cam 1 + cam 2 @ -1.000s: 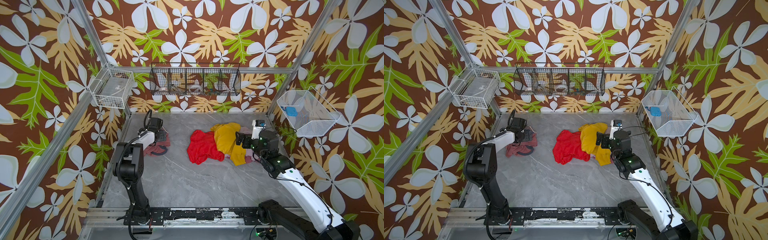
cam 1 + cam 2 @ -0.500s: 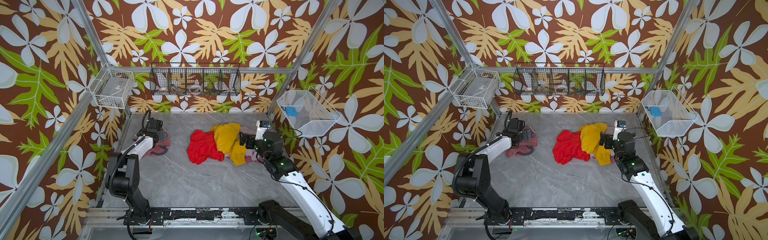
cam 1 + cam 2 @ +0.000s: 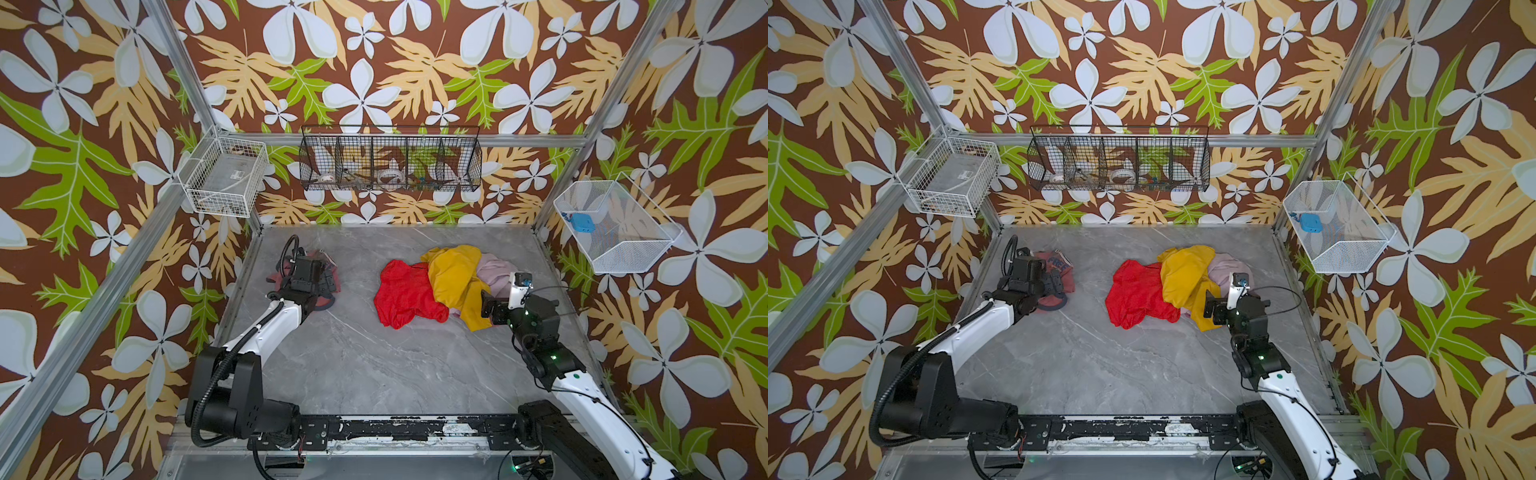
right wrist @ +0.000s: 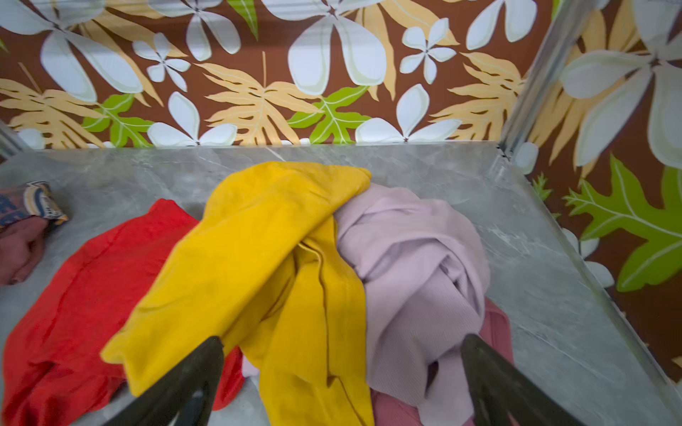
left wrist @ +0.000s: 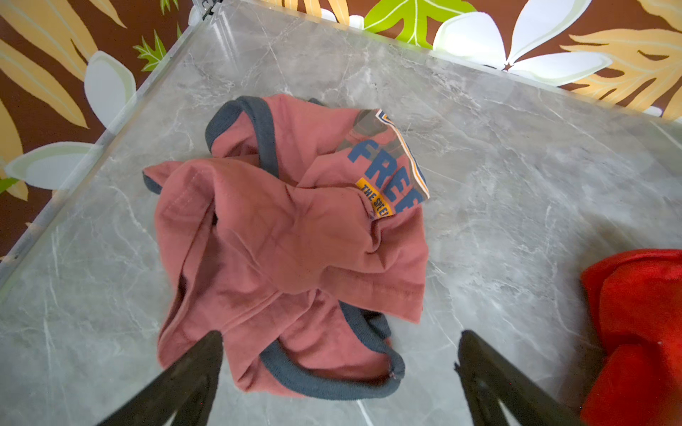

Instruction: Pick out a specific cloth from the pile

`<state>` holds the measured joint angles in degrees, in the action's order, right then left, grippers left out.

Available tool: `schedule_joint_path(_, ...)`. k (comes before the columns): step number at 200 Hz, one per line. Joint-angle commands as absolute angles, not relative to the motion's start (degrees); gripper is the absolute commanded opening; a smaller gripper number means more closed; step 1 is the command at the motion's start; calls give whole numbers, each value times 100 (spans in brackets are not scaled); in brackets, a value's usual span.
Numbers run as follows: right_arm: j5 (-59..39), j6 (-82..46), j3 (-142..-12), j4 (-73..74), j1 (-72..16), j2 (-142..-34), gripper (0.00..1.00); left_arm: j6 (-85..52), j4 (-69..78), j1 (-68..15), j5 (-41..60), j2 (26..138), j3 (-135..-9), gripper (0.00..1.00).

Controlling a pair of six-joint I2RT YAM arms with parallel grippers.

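Note:
The cloth, a dusty rose T-shirt with dark grey trim and a blue-and-orange print, lies crumpled on its own at the table's left, partly hidden under the left arm in both top views. My left gripper hovers open over its near edge, holding nothing. The pile of red, mustard yellow and pale lilac garments sits right of centre. At the pile's front right, my right gripper stands open above the yellow and lilac folds.
The grey marble table is walled by metal frame posts and floral panels. Above it hang a white wire basket, a black one and a white mesh basket. Darker pink fabric shows under the lilac garment.
The left arm's elbow has sunk low toward the front left while its gripper stayed over the cloth. The right gripper drew slightly toward the front. Both stayed open.

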<state>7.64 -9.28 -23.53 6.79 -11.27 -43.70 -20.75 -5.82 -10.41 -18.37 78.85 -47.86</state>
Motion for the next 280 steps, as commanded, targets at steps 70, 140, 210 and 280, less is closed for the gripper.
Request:
schedule_joint_path(70,1431,-111,-922,5220,-571,-6206,96,-2218,248,-1063,-2447,6925,-3910,100)
schedule_joint_path(140,-84,-283,-1091,5935,130,-7347,89,-1936,1559,-1063,-3345,6107,-2700,100)
schedule_joint_path(210,-356,-195,-1382,6327,77,-8358,93,-949,4057,-1063,-3775,5898,-1399,100)
schedule_joint_path(280,-255,-176,-1397,6258,33,-8350,100,-298,6764,-1063,-2967,7259,-869,100)
